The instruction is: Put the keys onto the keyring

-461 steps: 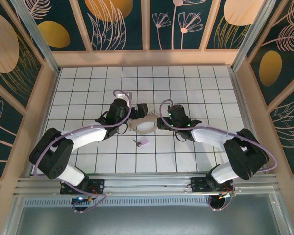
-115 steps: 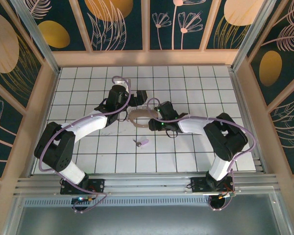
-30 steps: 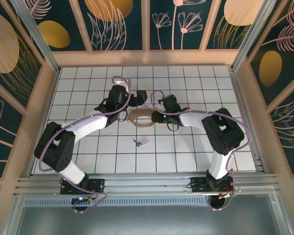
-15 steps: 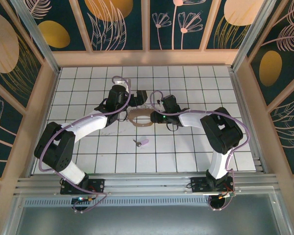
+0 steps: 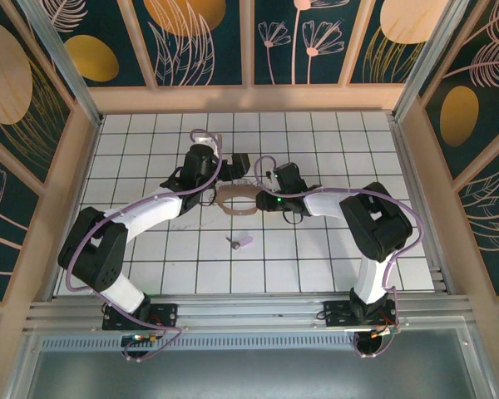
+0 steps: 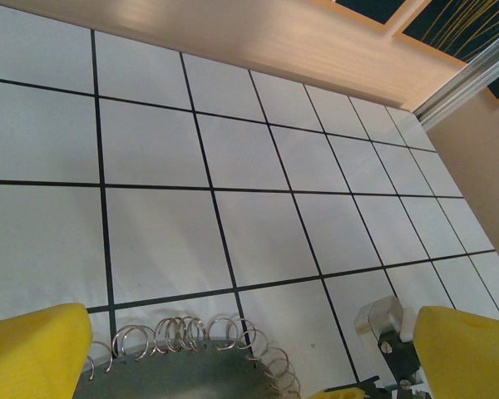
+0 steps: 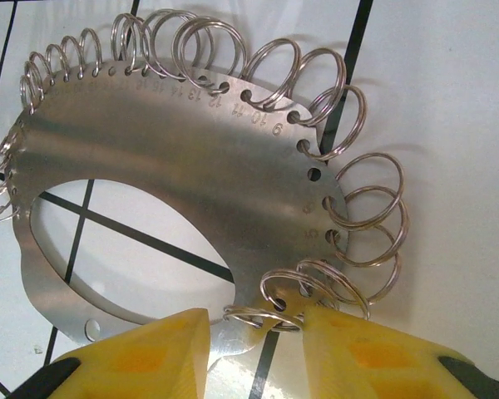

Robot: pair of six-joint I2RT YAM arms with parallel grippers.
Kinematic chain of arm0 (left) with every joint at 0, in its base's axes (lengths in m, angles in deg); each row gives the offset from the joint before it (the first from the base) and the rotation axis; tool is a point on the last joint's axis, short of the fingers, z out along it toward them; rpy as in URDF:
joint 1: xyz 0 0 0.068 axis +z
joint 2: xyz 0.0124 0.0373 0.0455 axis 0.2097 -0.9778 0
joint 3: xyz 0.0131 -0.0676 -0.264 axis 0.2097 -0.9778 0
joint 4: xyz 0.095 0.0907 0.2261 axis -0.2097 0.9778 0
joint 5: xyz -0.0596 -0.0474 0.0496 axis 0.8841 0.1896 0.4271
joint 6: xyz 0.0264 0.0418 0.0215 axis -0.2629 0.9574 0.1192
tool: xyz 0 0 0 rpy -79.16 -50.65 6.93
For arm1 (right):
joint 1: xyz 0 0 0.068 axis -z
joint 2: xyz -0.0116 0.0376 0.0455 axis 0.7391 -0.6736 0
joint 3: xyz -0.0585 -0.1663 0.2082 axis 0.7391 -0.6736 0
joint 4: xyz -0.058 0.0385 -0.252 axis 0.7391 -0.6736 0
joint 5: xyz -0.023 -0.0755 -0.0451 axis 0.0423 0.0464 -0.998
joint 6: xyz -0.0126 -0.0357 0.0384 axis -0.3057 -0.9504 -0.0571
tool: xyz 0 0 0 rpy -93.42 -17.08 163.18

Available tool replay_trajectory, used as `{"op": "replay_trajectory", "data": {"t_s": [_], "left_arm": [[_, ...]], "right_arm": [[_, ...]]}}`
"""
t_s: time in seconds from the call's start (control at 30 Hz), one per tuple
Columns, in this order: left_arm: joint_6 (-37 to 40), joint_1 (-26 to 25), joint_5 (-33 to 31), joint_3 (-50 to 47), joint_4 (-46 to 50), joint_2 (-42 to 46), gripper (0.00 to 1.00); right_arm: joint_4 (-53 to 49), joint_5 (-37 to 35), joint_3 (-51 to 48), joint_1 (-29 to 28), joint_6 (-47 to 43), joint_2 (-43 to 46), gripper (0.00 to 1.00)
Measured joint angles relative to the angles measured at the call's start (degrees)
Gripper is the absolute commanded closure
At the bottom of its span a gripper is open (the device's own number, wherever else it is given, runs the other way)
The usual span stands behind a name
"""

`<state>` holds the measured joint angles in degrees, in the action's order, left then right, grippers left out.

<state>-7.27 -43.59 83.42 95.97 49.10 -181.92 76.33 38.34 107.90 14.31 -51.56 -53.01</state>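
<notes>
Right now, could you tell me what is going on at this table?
The right hand straddles one split ring at the edge of the metal ring plate; whether it grips is unclear. The left hand stands wide open at the plate's other side. The lilac key lies apart on the tiles, not yet threaded.

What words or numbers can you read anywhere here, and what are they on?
"9 10 11": stamped by the rim holes of the keyring plate, upside down in the right wrist view.
"12": next along that rim.
Further stamped numbers along the rim: too blurred to read.
No other text is readable.
</notes>
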Motion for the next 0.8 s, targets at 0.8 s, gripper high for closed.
{"op": "replay_trajectory", "data": {"t_s": [0.8], "left_arm": [[-0.02,0.0,0.02,0.0,-0.02,-0.07,0.01]], "right_arm": [[1.03,1.22,-0.72,-0.28,-0.48,0.02,0.72]]}}
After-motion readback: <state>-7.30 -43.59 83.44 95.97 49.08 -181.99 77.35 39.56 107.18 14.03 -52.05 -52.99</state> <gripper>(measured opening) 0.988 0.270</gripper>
